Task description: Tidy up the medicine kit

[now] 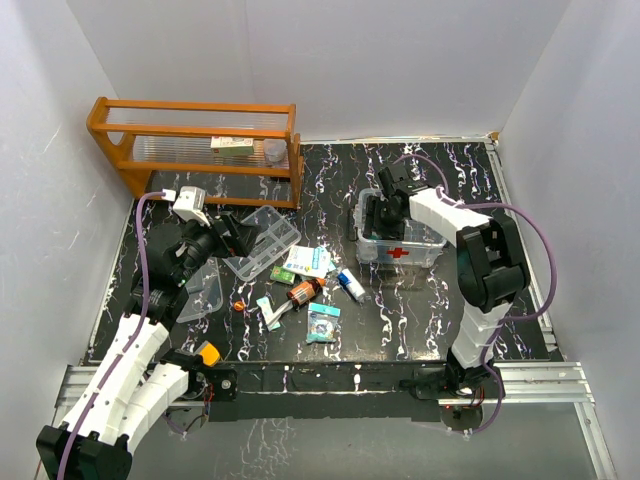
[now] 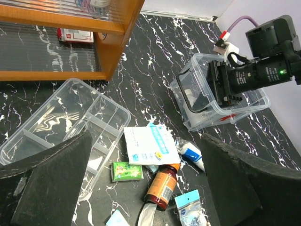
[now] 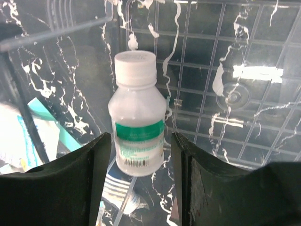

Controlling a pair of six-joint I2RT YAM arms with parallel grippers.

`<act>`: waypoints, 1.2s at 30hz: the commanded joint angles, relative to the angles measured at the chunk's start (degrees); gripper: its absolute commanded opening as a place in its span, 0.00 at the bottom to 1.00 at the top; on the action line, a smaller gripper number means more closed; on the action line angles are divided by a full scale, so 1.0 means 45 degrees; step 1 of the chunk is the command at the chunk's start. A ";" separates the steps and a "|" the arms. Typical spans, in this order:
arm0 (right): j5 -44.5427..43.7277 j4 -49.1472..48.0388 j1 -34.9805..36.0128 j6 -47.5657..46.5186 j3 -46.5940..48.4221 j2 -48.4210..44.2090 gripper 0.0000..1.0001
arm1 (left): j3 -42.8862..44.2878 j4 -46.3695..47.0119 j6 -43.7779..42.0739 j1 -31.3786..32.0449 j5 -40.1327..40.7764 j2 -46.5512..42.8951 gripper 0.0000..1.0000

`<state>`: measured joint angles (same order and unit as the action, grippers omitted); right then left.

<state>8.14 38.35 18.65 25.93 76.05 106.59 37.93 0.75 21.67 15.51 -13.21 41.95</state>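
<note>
- My right gripper [image 3: 141, 139] sat inside the clear plastic rounded-corner medicine box with the red front mark [image 1: 398, 253], which stood on the right of the black marbled table [image 1: 420, 330].
- Its jaws flanked a white plastic bottle with a green label [image 3: 136, 113] closely. I could not tell whether they pinched it.
- My left gripper [image 2: 146, 141] hung with jaws spread wide, holding nothing, above the clear divided tray insert [image 2: 61, 117].
</note>
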 commanded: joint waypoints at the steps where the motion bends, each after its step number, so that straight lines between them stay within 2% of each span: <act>1: 0.0049 -0.0633 0.0053 0.0525 -0.0175 -0.1402 0.51 | 0.0485 0.0086 -0.0167 0.0047 0.0099 -0.0026 0.98; 8: -0.0611 0.0107 0.0047 0.0880 -0.0179 -0.3660 0.54 | 0.0496 0.0076 -0.0090 0.0034 0.0110 0.0168 0.98; 15: 0.0500 -0.0460 0.0169 0.0148 -0.1194 -0.6359 0.56 | 0.0347 0.0399 0.0581 0.0040 -0.0604 0.0922 0.98; 17: 0.0478 -0.0528 0.0410 0.0271 -0.1339 -0.6788 0.56 | 0.0312 0.0536 0.0800 0.0039 -0.1359 0.1282 0.94; 20: 0.0374 -0.1462 0.1079 0.0899 -0.2031 -0.7590 0.56 | 0.0166 0.1266 0.0511 0.0170 -0.4088 0.2042 0.91; 22: 0.0831 -0.2471 0.1419 0.1409 -0.2787 -0.8061 0.55 | 0.0484 0.0889 -0.0049 0.0673 -0.5100 0.2778 0.89; 27: 0.2832 -0.5752 0.1891 0.2700 -0.5321 -0.9431 0.53 | 0.1242 -0.0908 -0.1350 0.2631 -0.3621 0.4248 0.87; 30: 0.3442 -0.6847 0.1927 0.3234 -0.6699 -1.0358 0.53 | 0.1614 -0.1893 -0.1865 0.3301 -0.2513 0.5130 0.84; 36: 0.3467 -0.7017 0.1940 0.3212 -0.8597 -1.1915 0.53 | 0.2691 -0.4372 -0.3423 0.4444 -0.0655 0.7320 0.62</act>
<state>21.54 14.28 27.24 39.29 40.03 57.08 45.60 -8.99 13.15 32.80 -23.00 70.85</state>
